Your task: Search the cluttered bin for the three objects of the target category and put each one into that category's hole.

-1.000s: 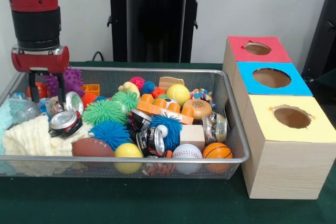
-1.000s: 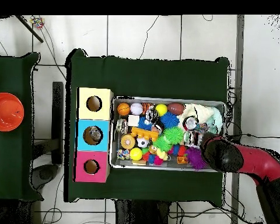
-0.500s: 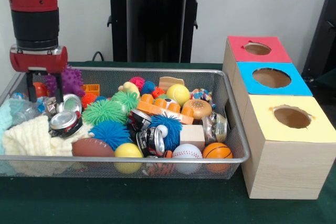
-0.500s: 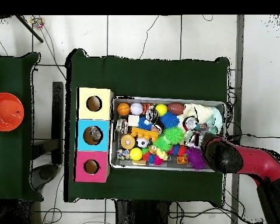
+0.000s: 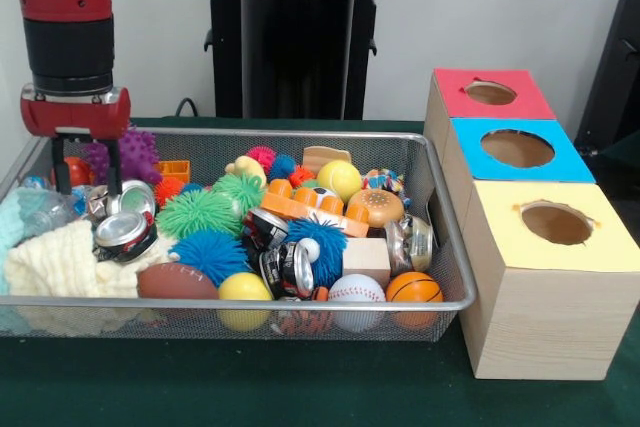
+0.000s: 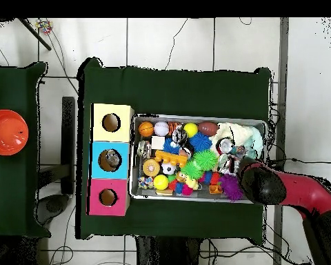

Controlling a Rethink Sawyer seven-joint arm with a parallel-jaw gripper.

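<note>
A wire mesh bin [image 5: 300, 134] holds a jumble of toys. Crushed cans lie at its left [image 5: 125, 232] and middle [image 5: 288, 269]. Among them are a green spiky ball [image 5: 198, 212], a blue spiky ball [image 5: 210, 252], a football [image 5: 177, 282], a baseball [image 5: 356, 290] and a basketball [image 5: 414, 289]. My gripper [image 5: 88, 185] hangs open over the bin's left end, fingers straddling clutter beside a silver can [image 5: 135, 195], gripping nothing. In the overhead view the arm [image 6: 261, 183] hides the gripper.
Three boxes with round holes stand beside the bin: red [image 5: 490, 93], blue [image 5: 517, 149], yellow [image 5: 556, 223]. A cream cloth [image 5: 60, 262] fills the bin's left front corner, and a purple spiky ball [image 5: 135, 152] sits behind the gripper. An orange bowl [image 6: 6, 132] rests on a separate table.
The gripper nudged slightly up and left half a second ago, then came back to about where it was. The clutter by the gripper moved slightly.
</note>
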